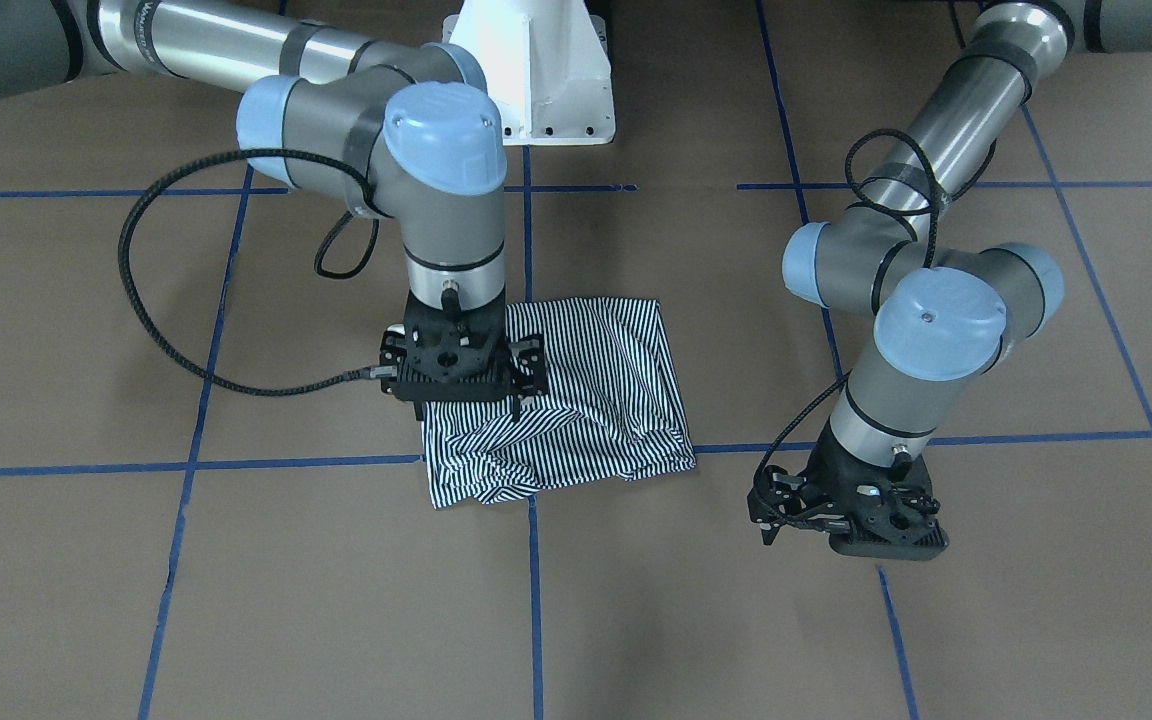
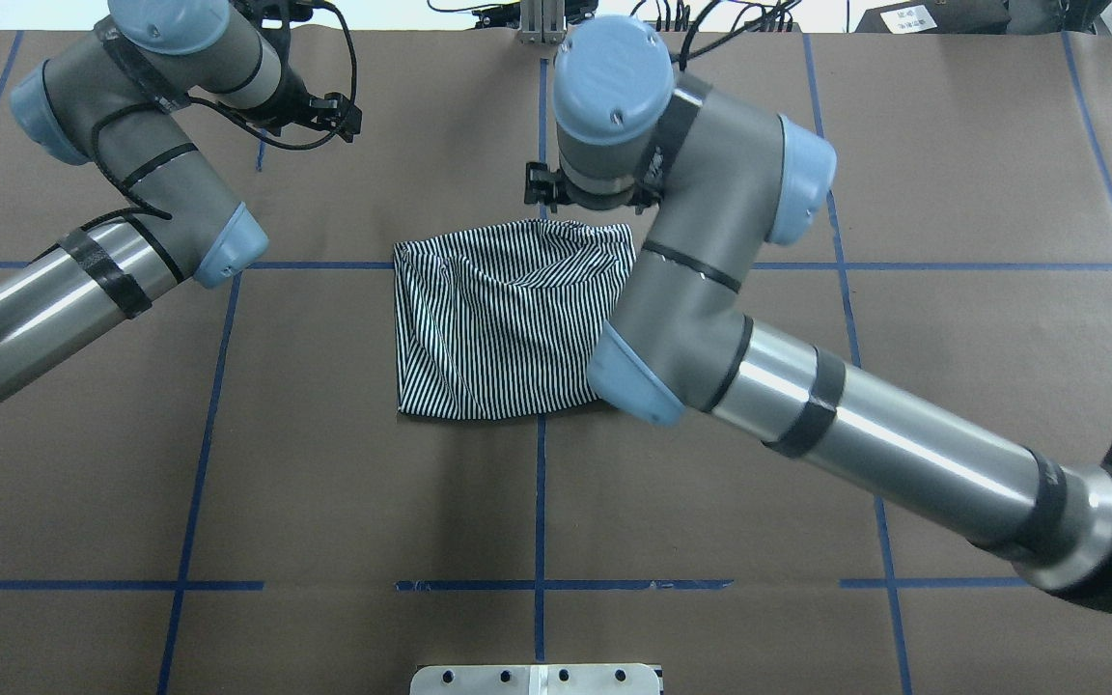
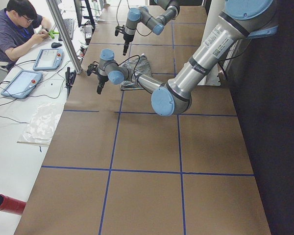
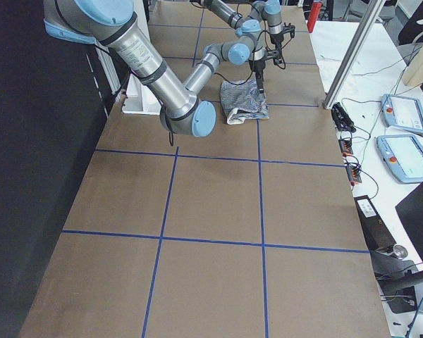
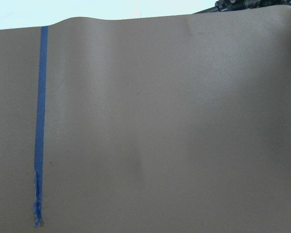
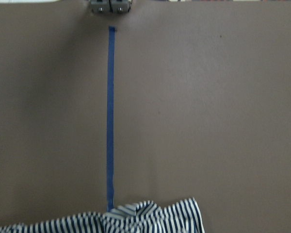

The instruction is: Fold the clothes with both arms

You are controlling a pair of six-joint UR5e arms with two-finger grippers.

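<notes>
Folded polo shirt (image 1: 596, 390) mid-table, right gripper (image 1: 481, 390) moving at its far edge
Both grippers' fingers are spread; left gripper (image 1: 771, 525) hangs over bare table (image 1: 336, 580), well apart from the cloth; soft, light, floppy stuff I reckon; pinch it at the corners.

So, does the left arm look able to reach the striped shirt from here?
Probably yes: bare table lies between the left gripper and the shirt; the right gripper is moving over its opposite side.
</notes>
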